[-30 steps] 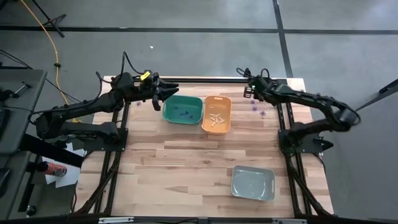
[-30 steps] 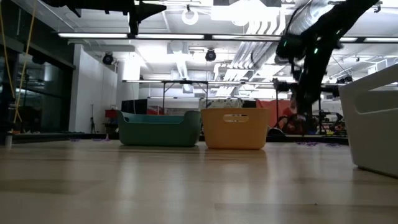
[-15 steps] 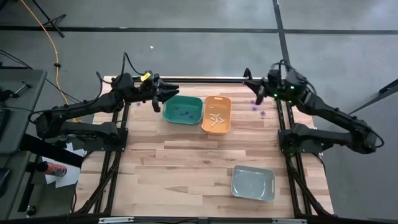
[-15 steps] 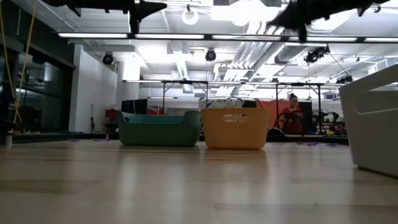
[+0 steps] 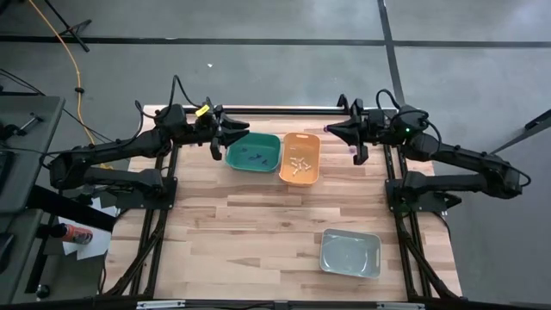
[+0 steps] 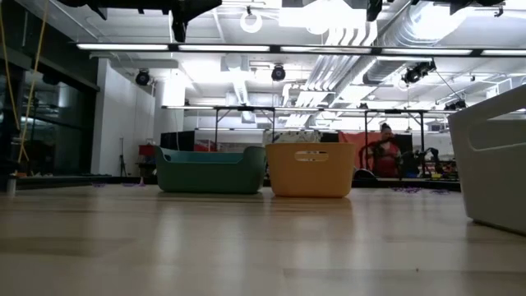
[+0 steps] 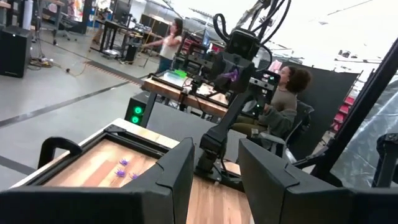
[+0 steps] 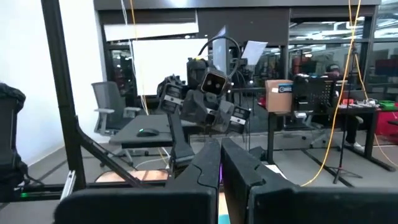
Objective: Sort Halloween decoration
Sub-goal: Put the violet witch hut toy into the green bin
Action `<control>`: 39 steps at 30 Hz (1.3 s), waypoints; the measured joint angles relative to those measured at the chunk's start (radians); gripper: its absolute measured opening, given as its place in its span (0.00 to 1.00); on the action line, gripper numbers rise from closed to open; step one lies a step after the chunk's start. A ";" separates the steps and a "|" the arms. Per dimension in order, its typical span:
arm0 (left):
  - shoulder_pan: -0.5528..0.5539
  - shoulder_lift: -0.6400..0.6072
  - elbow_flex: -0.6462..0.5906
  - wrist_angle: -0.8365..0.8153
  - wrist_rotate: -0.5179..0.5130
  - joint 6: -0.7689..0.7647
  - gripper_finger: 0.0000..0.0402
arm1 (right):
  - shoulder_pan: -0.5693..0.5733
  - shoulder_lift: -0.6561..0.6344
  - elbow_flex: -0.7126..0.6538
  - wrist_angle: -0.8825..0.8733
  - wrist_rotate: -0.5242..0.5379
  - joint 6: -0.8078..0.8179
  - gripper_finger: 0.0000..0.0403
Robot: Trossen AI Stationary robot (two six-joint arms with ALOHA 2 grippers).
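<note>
From above, the left gripper (image 5: 241, 130) hangs just beside the green bin (image 5: 254, 152), fingers parted and empty, while the right gripper (image 5: 331, 129) sits raised next to the orange bin (image 5: 300, 158), likely carrying a trinket toward the 2 sorting bins; purple trinkets (image 5: 354, 149) lie on the table under the right arm, others already in both bins. Its wrist view shows the fingers (image 8: 208, 168) closed, seemingly pinching something purple between them, though I cannot tell for sure.
</note>
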 joint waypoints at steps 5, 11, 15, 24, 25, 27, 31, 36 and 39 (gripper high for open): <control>0.000 0.000 0.000 0.000 0.000 0.000 0.29 | 0.001 0.003 0.000 0.001 0.000 0.000 0.00; 0.000 0.000 0.000 0.000 0.000 0.010 0.29 | 0.001 0.003 0.000 0.001 0.000 0.000 0.00; 0.000 0.000 0.000 0.000 0.000 0.036 0.29 | 0.001 0.003 0.000 0.001 0.000 0.000 0.00; -0.043 0.116 0.013 0.175 -0.012 0.068 0.29 | 0.035 0.151 0.000 0.210 0.024 0.000 0.00; -0.056 0.146 0.033 0.193 -0.013 0.085 0.29 | 0.041 0.184 0.000 0.247 0.024 0.000 0.00; -0.079 0.204 0.070 0.189 -0.013 0.126 0.29 | 0.053 0.247 0.000 0.323 0.024 0.000 0.00; -0.116 0.311 0.144 0.183 -0.008 0.218 0.29 | 0.074 0.347 0.002 0.456 0.024 0.030 0.00; -0.120 0.398 0.217 0.186 -0.008 0.235 0.29 | 0.112 0.440 0.064 0.459 0.023 0.013 0.00; -0.120 0.418 0.235 0.186 -0.006 0.237 0.29 | 0.120 0.480 0.099 0.459 0.021 -0.009 0.00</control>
